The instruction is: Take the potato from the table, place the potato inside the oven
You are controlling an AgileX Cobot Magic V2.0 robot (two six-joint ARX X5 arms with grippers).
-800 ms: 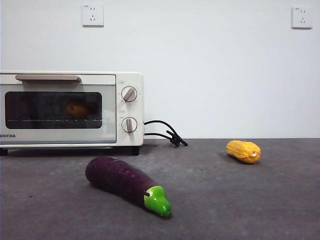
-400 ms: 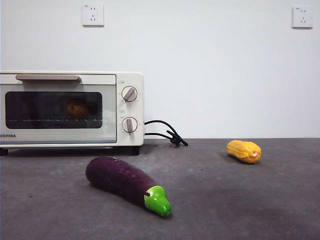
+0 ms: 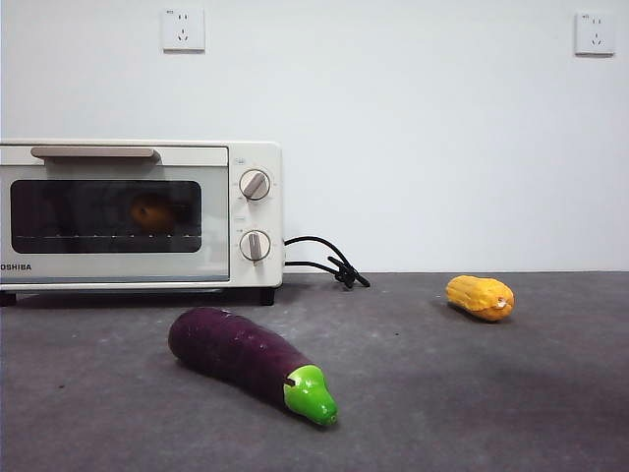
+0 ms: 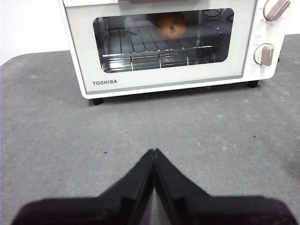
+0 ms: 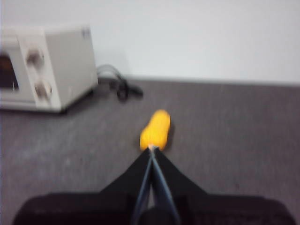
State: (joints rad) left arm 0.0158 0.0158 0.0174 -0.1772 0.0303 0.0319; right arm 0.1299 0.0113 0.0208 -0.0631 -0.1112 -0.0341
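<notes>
A: Nearest to the front camera, the eggplant [image 3: 246, 360] is seen lying on the surface [image 3: 472, 393], out in front of the oven [image 3: 138, 213], its green tip turned away from the oven.

B: And the left end effector [image 4: 153, 152]?

A: It is held above bare surface, facing the oven door, tips pressed together with nothing between them. The right end effector [image 5: 151, 149] is likewise pressed together and empty, aimed at the corn cob [image 5: 155, 129], which lies well apart from the oven on its knob side.

B: Where is the potato [image 4: 170, 26] found?

A: Inside the oven, on the wire rack [image 4: 159, 47], behind the dark glass of the closed door. From the front it is seen as a dim orange lump [image 3: 152, 211] near the knob side of the window.

B: Anything farther back?

A: The black cord [image 3: 327, 261] is seen trailing from the oven's knob side along the wall, and two wall sockets [image 3: 183, 29] are mounted above.
</notes>
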